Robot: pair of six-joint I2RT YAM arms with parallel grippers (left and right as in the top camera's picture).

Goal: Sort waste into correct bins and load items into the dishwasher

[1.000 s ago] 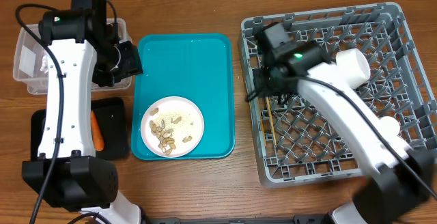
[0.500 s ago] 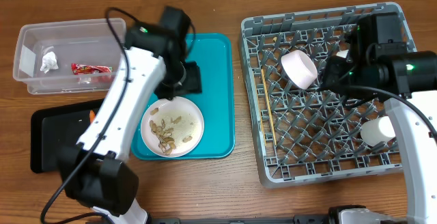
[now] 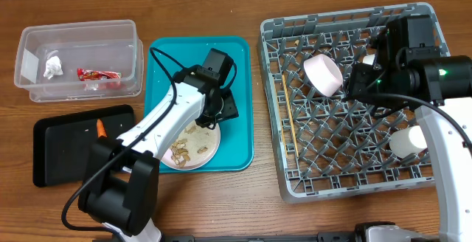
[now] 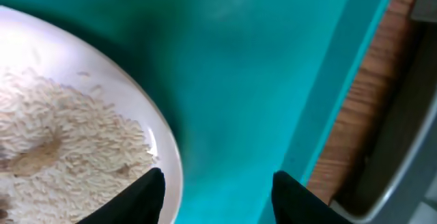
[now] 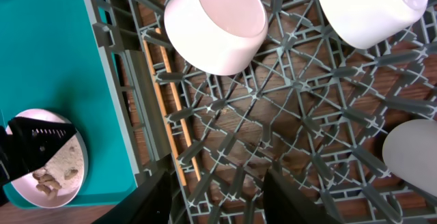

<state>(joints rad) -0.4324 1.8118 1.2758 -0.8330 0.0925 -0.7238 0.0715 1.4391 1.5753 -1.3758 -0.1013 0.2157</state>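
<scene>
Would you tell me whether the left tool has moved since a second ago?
Yes. The left tool has gone right, from beside the tub to over the teal tray, at the plate's upper rim.

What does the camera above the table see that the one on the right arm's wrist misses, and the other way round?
Only the overhead view shows the clear tub holding the red wrapper and whitish scrap, and the black tray with the carrot. Only the right wrist view shows the right gripper from behind its fingers, jaws apart. Both show the grey rack, the pink bowl and chopsticks in it, the teal tray and the plate of food scraps.
</scene>
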